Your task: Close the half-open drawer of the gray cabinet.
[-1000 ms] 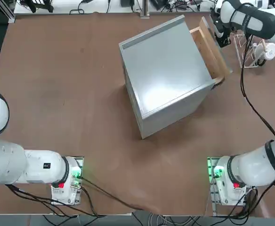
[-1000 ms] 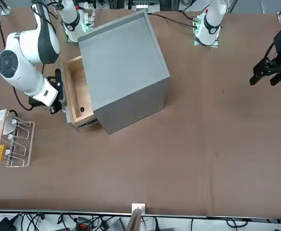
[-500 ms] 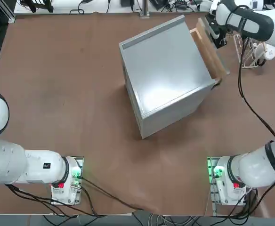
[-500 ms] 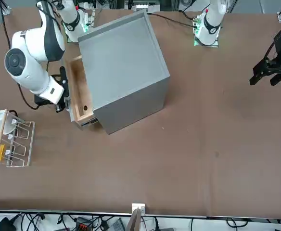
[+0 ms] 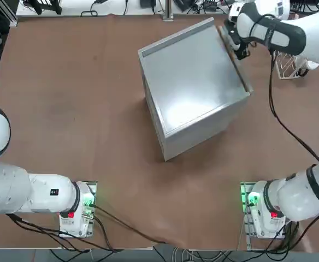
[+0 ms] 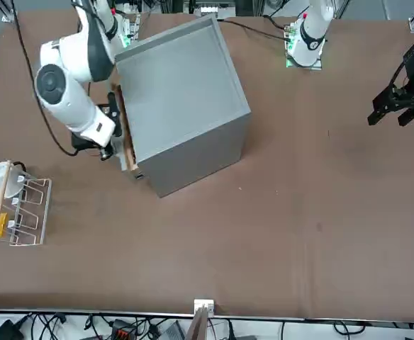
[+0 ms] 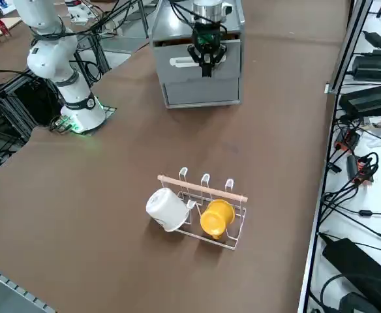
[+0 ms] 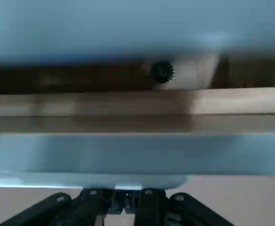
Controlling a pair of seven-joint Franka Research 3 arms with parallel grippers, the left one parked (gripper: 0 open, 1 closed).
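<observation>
The gray cabinet (image 5: pixel 195 87) stands turned at an angle on the brown table, also seen from across (image 6: pixel 182 99) and from the side (image 7: pixel 200 91). Its drawer (image 5: pixel 244 79) is pushed almost fully in. Only a thin tan wooden strip (image 6: pixel 129 152) still shows along the cabinet's side. My right gripper (image 5: pixel 240 49) is shut and its tips press against the drawer's gray front (image 7: pixel 177 73), beside the white handle. In the wrist view the shut fingers (image 8: pixel 93 205) sit right against the gray front panel (image 8: pixel 128 153), with the drawer's wooden rim (image 8: pixel 128 108) beyond it.
A small wire rack (image 7: pixel 207 195) holding a white cup (image 7: pixel 167 210) and a yellow cup (image 7: pixel 215 217) stands on the table behind my gripper, away from the cabinet (image 6: pixel 23 205). Cables and black boxes line the table's right side (image 7: pixel 366 98).
The drawer has slid from half open to nearly shut. My right gripper moved toward the cabinet with it, pushing on its front, fingers staying shut.
</observation>
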